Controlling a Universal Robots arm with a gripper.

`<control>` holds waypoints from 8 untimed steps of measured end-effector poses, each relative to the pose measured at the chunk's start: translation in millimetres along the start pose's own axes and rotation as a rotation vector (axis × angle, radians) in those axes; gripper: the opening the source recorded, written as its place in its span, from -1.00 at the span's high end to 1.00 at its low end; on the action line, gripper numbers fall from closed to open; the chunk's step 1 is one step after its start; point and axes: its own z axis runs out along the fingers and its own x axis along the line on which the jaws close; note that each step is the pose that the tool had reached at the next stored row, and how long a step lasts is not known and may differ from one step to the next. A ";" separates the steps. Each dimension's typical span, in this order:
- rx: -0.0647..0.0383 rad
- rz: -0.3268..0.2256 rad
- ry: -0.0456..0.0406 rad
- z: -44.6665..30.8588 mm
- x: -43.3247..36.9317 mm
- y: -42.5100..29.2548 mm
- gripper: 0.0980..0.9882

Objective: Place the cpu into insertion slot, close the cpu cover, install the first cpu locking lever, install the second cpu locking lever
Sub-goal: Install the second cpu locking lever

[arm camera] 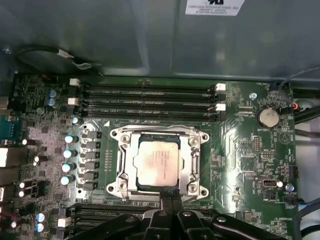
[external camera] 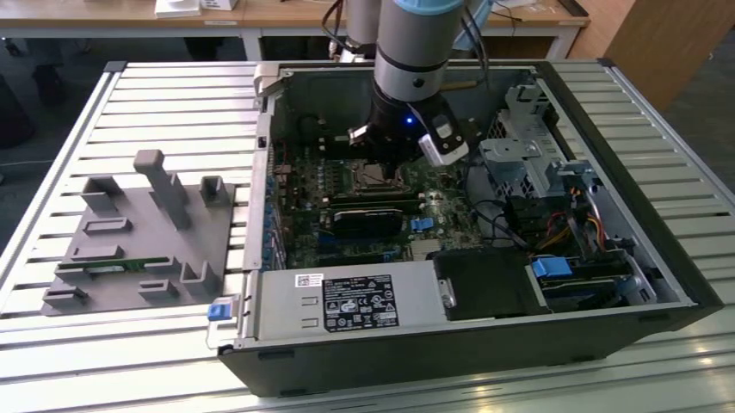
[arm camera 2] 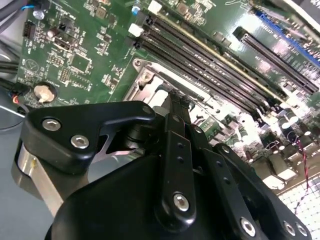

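A slatted metal table [external camera: 172, 103] carries an open computer case [external camera: 483, 344] with a green circuit board [arm camera: 240, 150] inside. The gripper [arm camera: 169, 196] hangs low over the board, its fingers [arm camera 2: 175, 100] brought together with nothing between them. The cpu [arm camera: 156, 160] lies flat in the insertion slot [arm camera: 134, 182], just ahead of the fingertips. The cpu cover [arm camera: 195, 157] is closed down around the chip as a silvery frame. A grey parts holder [external camera: 138, 241] sits well away from the gripper, outside the case.

Exterior view looks down from above at open pc case [external camera: 460, 344] from afar; both wrist views sit close over green board [arm camera: 240, 150], sharing cpu socket area [arm camera: 158, 165].
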 end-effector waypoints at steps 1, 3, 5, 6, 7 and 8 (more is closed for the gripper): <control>0.000 0.000 0.0000 0.3 1.8 -0.7 0.98; 0.000 0.000 0.0000 0.6 6.9 -1.8 0.98; 0.000 0.000 0.0000 0.9 14.0 -2.7 0.98; 0.000 0.000 0.0000 1.0 17.0 -3.1 0.98; 0.000 0.000 0.0000 1.1 19.7 -3.6 0.98; 0.000 0.000 0.0000 1.2 20.9 -4.3 0.98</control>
